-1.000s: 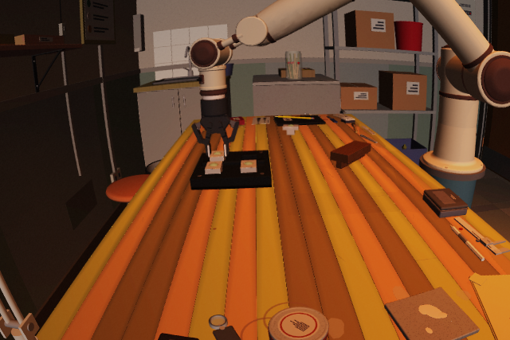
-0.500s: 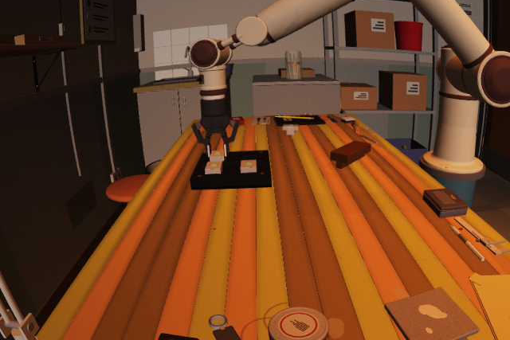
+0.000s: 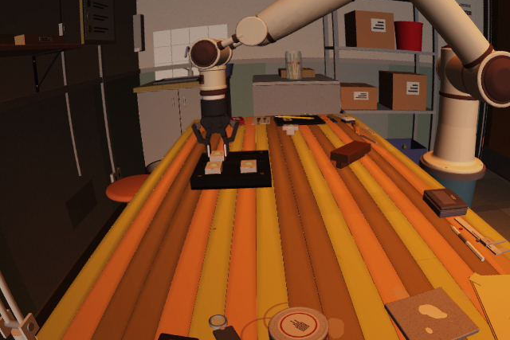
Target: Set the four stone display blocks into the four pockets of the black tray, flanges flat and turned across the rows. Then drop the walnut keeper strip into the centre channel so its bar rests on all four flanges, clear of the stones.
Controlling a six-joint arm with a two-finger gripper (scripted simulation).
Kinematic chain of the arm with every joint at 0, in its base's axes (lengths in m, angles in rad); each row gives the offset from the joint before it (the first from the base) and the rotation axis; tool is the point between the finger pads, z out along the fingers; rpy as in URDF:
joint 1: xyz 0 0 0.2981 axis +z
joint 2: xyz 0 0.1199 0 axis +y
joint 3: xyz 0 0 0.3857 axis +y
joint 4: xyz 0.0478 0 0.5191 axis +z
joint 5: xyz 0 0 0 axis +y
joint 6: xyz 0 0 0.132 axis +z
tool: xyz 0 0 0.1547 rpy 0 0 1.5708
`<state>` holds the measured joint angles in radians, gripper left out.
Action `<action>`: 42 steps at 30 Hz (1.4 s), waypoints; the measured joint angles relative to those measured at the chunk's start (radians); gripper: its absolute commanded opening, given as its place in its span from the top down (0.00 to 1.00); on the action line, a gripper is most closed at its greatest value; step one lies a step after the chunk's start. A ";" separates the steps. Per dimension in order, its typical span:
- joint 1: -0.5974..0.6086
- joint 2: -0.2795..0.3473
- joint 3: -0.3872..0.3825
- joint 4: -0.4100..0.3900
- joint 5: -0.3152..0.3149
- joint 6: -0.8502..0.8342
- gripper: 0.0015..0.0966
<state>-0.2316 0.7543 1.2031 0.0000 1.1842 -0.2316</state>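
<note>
My gripper hangs straight down over the far left pocket of the black tray. A stone display block is gripped between its fingers, down at that pocket. Two more blocks sit in the near pockets, one on the left and one on the right. The far right pocket is empty. A pale piece that may be the last block lies farther back on the table. The walnut keeper strip lies on the table to the right of the tray.
Behind the table stand a grey counter and shelves with boxes. The arm's base stands at the right edge. A dark tray lies at the far end. A dark box and tools lie near the right edge.
</note>
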 measured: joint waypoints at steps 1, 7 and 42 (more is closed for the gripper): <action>0.000 0.000 0.000 0.000 0.000 0.000 0.51; 0.000 0.000 0.000 0.000 0.000 0.000 0.38; 0.000 -0.134 -0.077 0.000 0.208 0.000 0.38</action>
<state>-0.2315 0.6202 1.1265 0.0000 1.3920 -0.2316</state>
